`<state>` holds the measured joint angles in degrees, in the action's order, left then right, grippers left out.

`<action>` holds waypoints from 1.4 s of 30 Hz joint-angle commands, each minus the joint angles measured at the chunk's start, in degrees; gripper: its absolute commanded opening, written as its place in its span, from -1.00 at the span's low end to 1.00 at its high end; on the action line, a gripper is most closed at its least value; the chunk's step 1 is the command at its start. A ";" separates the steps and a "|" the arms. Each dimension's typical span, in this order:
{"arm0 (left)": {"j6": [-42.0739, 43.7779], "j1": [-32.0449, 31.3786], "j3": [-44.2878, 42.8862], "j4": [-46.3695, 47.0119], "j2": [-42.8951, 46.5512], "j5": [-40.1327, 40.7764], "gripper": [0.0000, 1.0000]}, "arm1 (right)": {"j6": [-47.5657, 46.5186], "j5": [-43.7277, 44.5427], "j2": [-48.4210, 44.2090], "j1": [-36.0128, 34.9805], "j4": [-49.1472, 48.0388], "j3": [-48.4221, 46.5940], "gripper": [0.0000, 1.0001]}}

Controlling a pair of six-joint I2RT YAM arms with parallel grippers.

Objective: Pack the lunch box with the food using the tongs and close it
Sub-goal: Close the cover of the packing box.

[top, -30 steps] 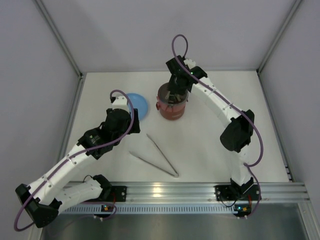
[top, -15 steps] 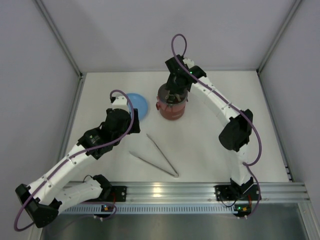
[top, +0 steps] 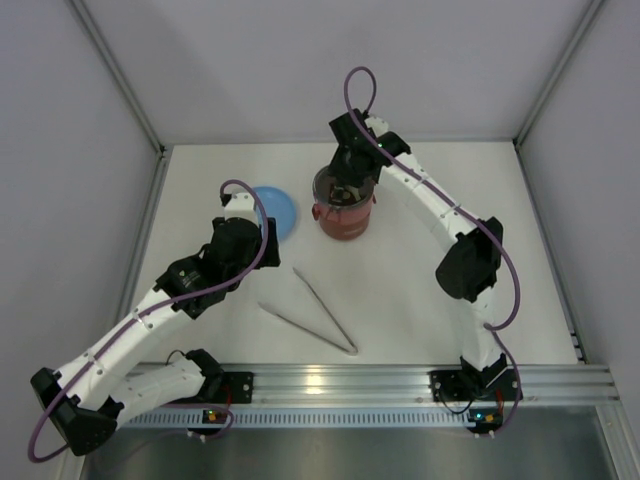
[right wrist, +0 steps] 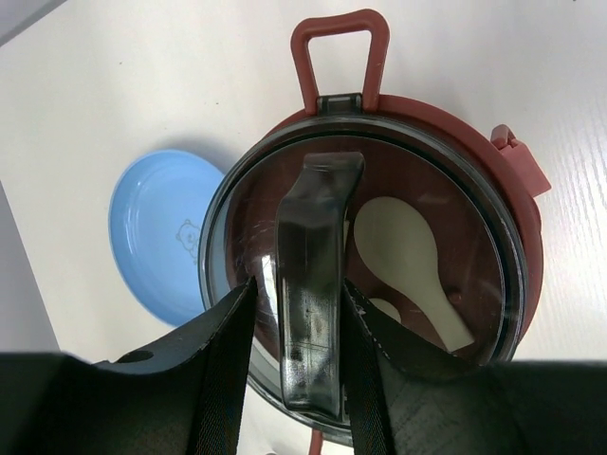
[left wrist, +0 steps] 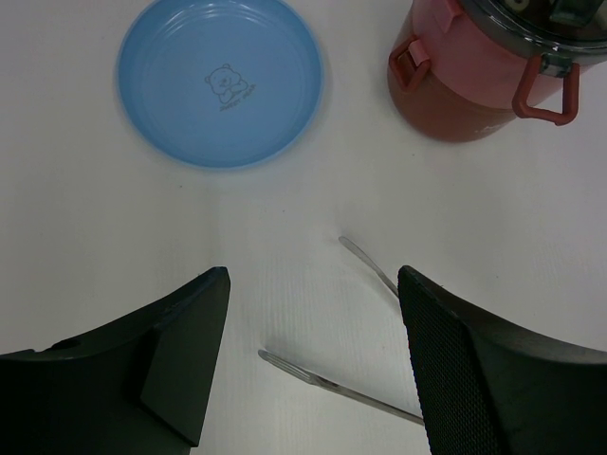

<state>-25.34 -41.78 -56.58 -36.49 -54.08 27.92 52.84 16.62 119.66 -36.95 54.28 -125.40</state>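
**A:** Start with the big things. How much room is there?

**B:** The counter is walled on three sides by grey panels. The right half is mostly bare under the right arm's elbow, so that's the freest side to swing toward. The back wall isn't far behind the lunch box.

**A:** Where does the box sit?

**B:** It's upright in the far middle of the counter. The blue plate is just to its left, not touching, and I see no loose food on it. The tongs lie flat, well nearer the arms, with the joined end toward the near edge.

**A:** And the pincers?

**B:** The right pincer is clamped on the dark handle of the top cover. The left pincer hangs over the tong tips, fingers wide apart and holding nothing.

**A:** How will the box handle?

**B:** I'd say it's rigid, with some weight and smooth, slippery sides. The handle bar is the sound place to grip. I can't tell whether the red latch is fastened, and if it isn't, a lift may take only the cover.

**A:** The tongs?

**B:** They look light, thin, springy and slick. Lying flat, they'll be awkward to pinch.
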 commanded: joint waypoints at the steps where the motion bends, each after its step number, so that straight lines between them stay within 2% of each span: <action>1: 0.91 -0.23 -1.78 0.28 1.09 0.55 0.54 | 1.13 2.80 0.84 0.30 -2.87 -2.22 -0.22; 30: -0.41 -0.23 -2.92 0.81 -2.87 -1.64 0.53 | 1.65 12.11 -5.75 1.44 -2.34 7.80 -0.26; 37: -1.11 -0.23 -3.28 1.16 -4.36 -2.17 0.53 | 1.22 12.12 -8.21 1.00 -3.12 10.79 -0.28; 42: -1.90 -0.23 -3.63 1.42 -5.85 -2.61 0.52 | -1.07 9.23 -6.72 0.91 -5.67 10.36 -0.28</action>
<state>-26.26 -41.78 -57.67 -36.47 -59.46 25.80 53.43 26.70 113.86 -36.14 49.01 -115.00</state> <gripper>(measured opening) 0.764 0.360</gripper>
